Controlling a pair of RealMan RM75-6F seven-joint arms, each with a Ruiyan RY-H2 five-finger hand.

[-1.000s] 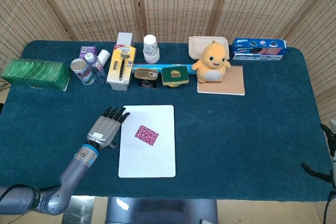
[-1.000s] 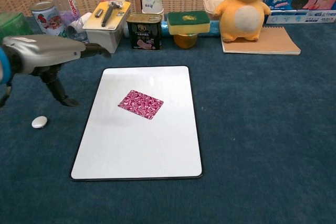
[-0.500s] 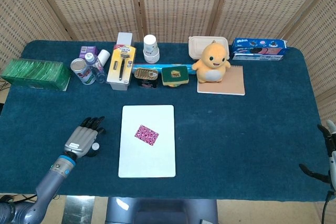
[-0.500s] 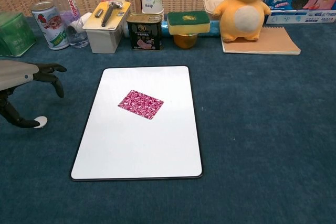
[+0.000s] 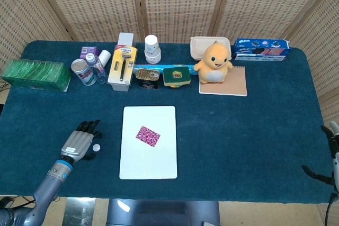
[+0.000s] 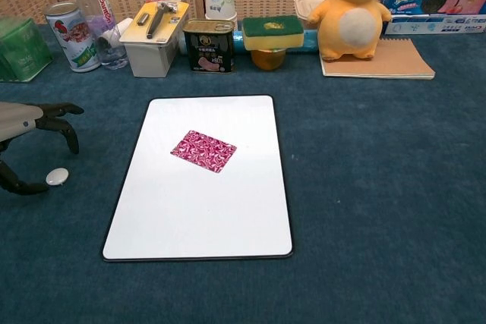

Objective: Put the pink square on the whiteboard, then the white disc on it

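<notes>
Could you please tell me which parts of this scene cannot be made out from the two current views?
- Left hand, chest view: palm and wrist cut off by the left edge; whether a fingertip touches the white disc cannot be told.
- Right hand, head view: mostly cut off by the right edge; absent from the chest view, so its pose is unclear.
- Green box, chest view: cut off by the left edge.

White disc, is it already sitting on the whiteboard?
No, the white disc lies on the blue cloth left of the whiteboard, beside the left robot hand.
</notes>
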